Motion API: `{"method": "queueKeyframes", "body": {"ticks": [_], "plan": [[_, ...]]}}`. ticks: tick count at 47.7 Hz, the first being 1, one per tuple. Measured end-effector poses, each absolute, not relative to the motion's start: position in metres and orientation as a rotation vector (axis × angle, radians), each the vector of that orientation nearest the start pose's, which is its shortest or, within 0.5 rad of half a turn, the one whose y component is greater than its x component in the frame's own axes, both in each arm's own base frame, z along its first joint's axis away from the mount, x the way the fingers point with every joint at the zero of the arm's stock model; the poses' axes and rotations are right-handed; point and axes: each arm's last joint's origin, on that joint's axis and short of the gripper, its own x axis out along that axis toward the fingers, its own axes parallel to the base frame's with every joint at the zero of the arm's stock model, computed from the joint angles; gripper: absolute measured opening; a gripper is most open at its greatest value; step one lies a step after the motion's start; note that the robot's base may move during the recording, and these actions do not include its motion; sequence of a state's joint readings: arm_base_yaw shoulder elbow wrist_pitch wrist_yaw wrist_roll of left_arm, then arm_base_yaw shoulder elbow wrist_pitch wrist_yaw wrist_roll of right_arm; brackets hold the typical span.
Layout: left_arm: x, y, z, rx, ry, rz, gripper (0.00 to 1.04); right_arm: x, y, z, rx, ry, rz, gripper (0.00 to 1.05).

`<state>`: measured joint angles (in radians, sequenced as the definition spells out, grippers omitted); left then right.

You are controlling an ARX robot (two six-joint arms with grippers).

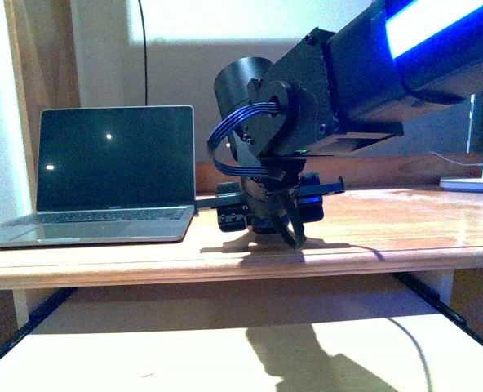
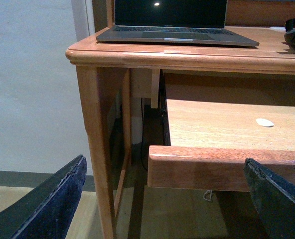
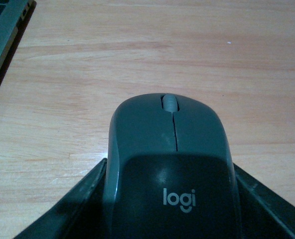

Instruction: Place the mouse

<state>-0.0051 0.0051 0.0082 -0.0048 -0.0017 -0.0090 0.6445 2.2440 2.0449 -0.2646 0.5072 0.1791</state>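
The small dark grey, rounded cordless mouse (image 3: pixel 170 134), with its pale scroll wheel and white logo, sits between the two black fingers of the right gripper (image 3: pixel 170 165). The gripper is closed to the mouse's width and clasps it by both flanks, probably so the flat underside meets the wood squarely. It is held low over the light wooden worktop (image 1: pixel 388 229), just to the right of the open silver laptop (image 1: pixel 111 163), which suits a right-handed user. I judge this to be the put-down step. Whether the mouse already rests on the wood or hangs just above it cannot be told. The left gripper (image 2: pixel 163 167) is spread wide with nothing in it, held low beside the desk and well apart from the work. Under the worktop, the wooden pull-out shelf (image 2: pixel 222 124) carries one small flat white disc (image 2: pixel 265 122).
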Motion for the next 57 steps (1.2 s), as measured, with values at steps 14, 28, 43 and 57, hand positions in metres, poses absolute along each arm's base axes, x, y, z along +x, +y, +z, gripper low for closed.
{"method": "queueKeyframes", "body": {"ticks": [14,28,43,57], "plan": [[0.098,0.0,0.165,-0.009,0.002,-0.003,0.97,0.422,0.284,0.283,0.039,0.328,0.115,0.97],[0.098,0.0,0.165,-0.009,0.002,-0.003,0.97,0.371,0.188,0.339,0.23,0.139,0.197,0.97],[0.098,0.0,0.165,-0.009,0.002,-0.004,0.97,0.278,0.103,0.288,0.276,0.155,0.379,0.97],[0.098,0.0,0.165,-0.009,0.002,-0.003,0.97,0.209,0.054,0.206,0.249,0.291,0.498,0.97]]}}
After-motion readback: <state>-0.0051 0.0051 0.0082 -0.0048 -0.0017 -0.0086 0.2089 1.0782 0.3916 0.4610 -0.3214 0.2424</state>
